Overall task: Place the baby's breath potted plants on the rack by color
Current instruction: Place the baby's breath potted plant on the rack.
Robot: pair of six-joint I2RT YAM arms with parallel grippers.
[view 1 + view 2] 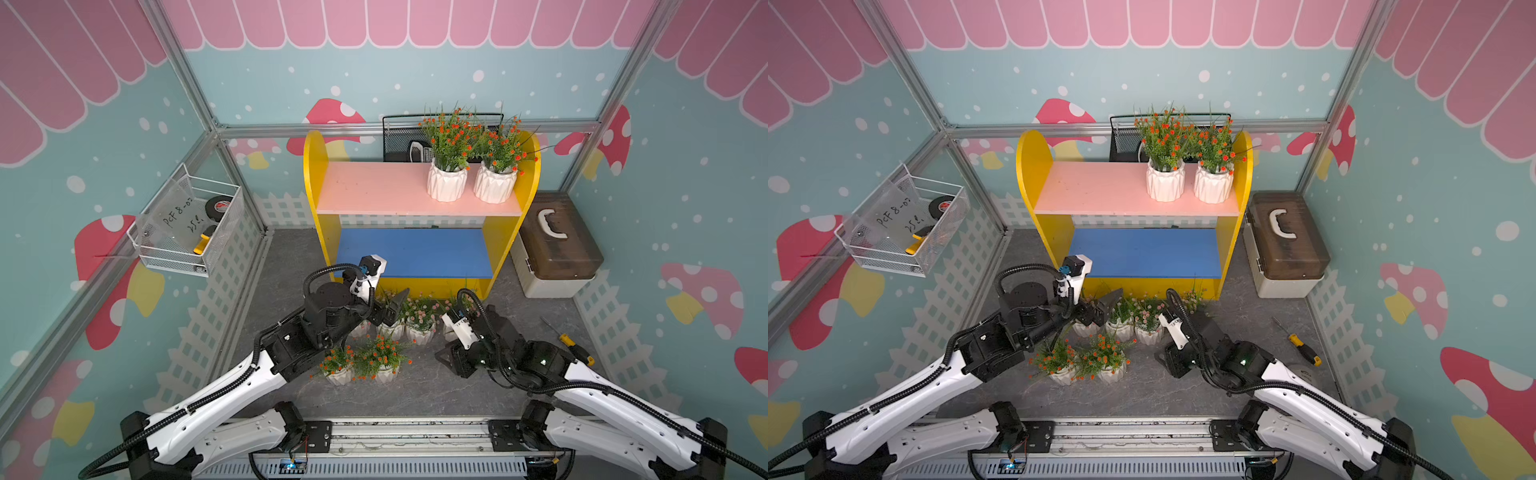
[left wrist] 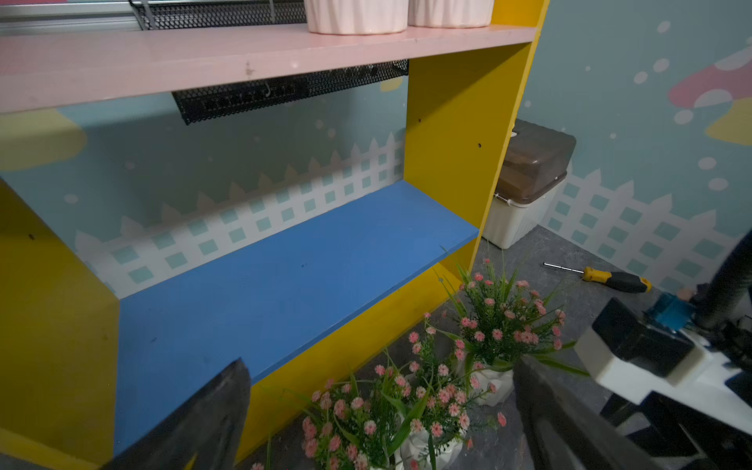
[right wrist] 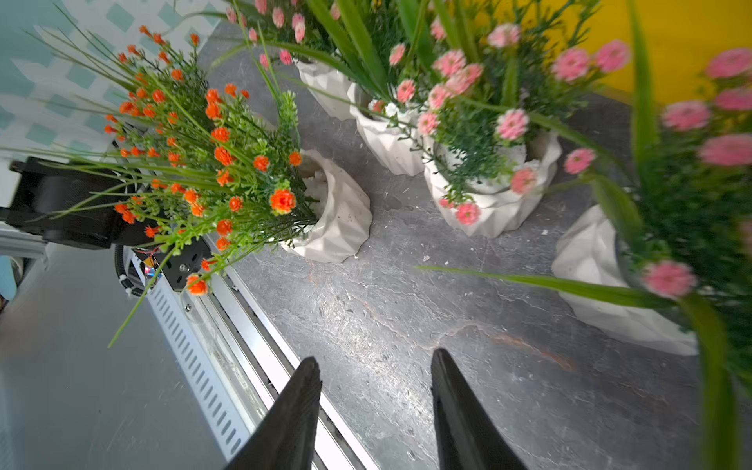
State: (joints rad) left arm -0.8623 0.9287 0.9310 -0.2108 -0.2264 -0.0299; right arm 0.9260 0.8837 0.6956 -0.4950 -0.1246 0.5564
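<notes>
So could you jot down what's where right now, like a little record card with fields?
Rack: two-shelf unit with yellow rounded side panels
Pink top shelf: two orange-flowered sprigs in white ribbed pots, at its right end
Blue lower shelf: bare
Grey floor: two more orange-flowered pots; four pink-flowered pots in a row before the rack
Left gripper: open, above the pink row, holding nothing
Right gripper: partly open, holding nothing
</notes>
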